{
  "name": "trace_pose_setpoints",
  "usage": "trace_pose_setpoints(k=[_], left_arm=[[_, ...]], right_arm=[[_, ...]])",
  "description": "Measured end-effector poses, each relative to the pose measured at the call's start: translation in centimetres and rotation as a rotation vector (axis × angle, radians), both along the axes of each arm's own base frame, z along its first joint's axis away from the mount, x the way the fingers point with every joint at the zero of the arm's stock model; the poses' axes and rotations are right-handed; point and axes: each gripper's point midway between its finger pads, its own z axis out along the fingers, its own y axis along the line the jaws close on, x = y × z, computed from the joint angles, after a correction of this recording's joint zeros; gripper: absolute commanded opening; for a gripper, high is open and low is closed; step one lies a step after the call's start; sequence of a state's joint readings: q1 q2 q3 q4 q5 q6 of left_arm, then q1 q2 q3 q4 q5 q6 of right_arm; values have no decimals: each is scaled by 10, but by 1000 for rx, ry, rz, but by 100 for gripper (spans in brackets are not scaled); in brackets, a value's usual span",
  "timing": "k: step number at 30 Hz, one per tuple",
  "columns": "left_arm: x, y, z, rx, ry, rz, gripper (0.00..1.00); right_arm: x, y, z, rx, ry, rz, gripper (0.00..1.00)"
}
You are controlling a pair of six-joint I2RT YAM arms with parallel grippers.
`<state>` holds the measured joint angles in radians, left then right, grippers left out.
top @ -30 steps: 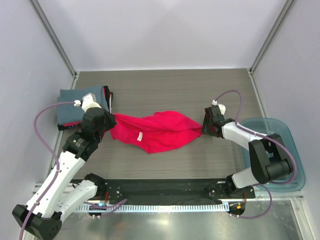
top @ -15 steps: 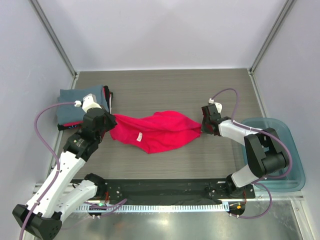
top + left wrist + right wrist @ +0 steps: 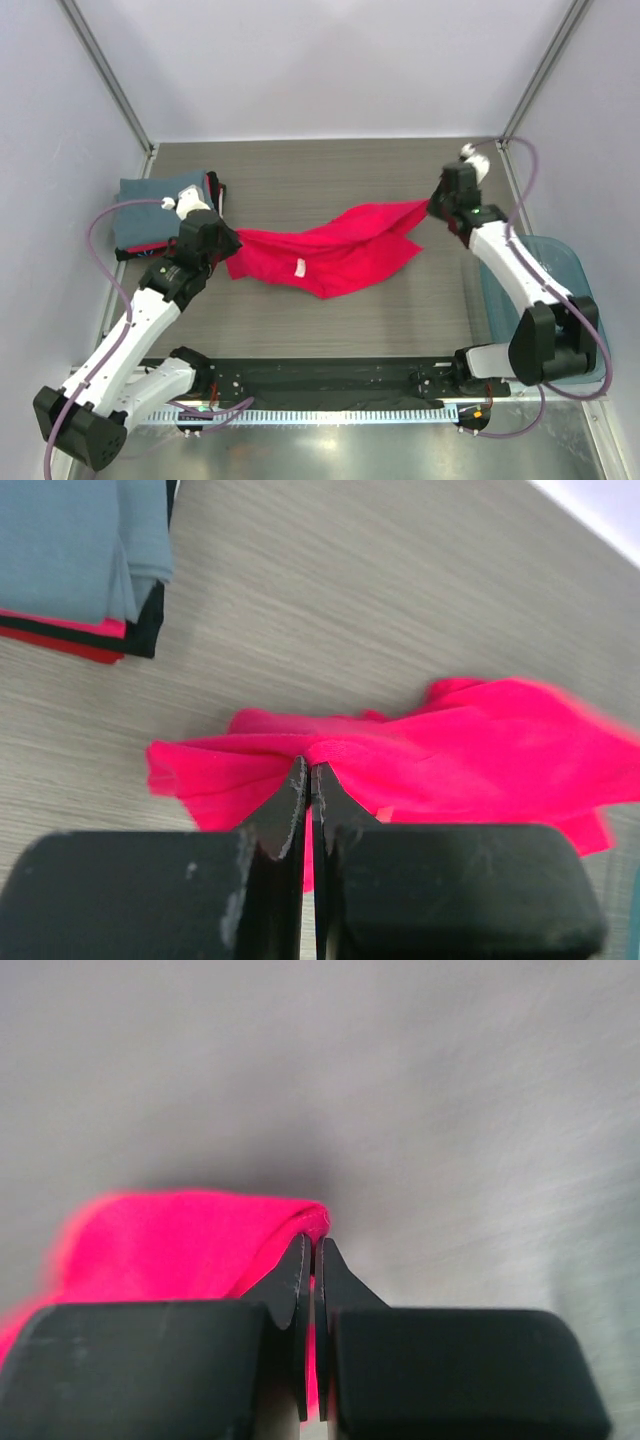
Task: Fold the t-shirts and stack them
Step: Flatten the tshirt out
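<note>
A bright red-pink t-shirt (image 3: 335, 250) with a small white label lies stretched across the middle of the table. My left gripper (image 3: 228, 247) is shut on its left edge; in the left wrist view the cloth (image 3: 470, 755) bunches over the pinched left gripper (image 3: 310, 772). My right gripper (image 3: 432, 206) is shut on the shirt's far right corner, and the right wrist view shows that corner (image 3: 190, 1240) pinched in the right gripper (image 3: 312, 1245). Folded t-shirts, slate blue-grey on top of red and dark ones (image 3: 150, 210), form a stack at the left, also seen in the left wrist view (image 3: 80, 550).
A translucent teal plastic tub (image 3: 580, 300) stands at the right edge of the table, beside the right arm. Grey walls and metal posts close in the back and both sides.
The right gripper closed on the shirt's right corner and carried it toward the back right, stretching the shirt out. The left gripper kept its hold and shifted slightly.
</note>
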<state>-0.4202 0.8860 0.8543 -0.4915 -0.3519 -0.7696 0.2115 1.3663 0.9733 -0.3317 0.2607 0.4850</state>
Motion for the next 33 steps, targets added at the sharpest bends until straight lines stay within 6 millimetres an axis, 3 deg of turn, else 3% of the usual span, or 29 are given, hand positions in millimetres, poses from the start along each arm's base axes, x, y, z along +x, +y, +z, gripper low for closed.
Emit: trace_pose_setpoints(k=[4, 7, 10, 12, 14, 21, 24, 30, 33], left_arm=[[6, -5, -10, 3, 40, -6, 0], [11, -7, 11, -8, 6, -4, 0], [20, -7, 66, -29, -91, 4, 0], [25, -6, 116, -51, -194, 7, 0], [24, -3, 149, -53, -260, 6, 0], [5, 15, 247, -4, -436, 4, 0], [-21, 26, 279, -12, -525, 0, 0], [-90, 43, 321, -82, -713, -60, 0], [-115, 47, 345, -118, -819, -89, 0]], right_arm=[[27, -30, 111, 42, -230, -84, 1], [27, -40, 196, 59, -412, -101, 1], [14, -40, 258, 71, -542, -85, 1], [5, -41, 289, 71, -608, -80, 1], [-4, -43, 309, 67, -647, -87, 1], [-38, -57, 343, 27, -701, -127, 1], [-80, -65, 371, 16, -786, -140, 1], [-195, -70, 431, 47, -1047, -104, 1], [-232, -64, 448, 72, -1140, -52, 1]])
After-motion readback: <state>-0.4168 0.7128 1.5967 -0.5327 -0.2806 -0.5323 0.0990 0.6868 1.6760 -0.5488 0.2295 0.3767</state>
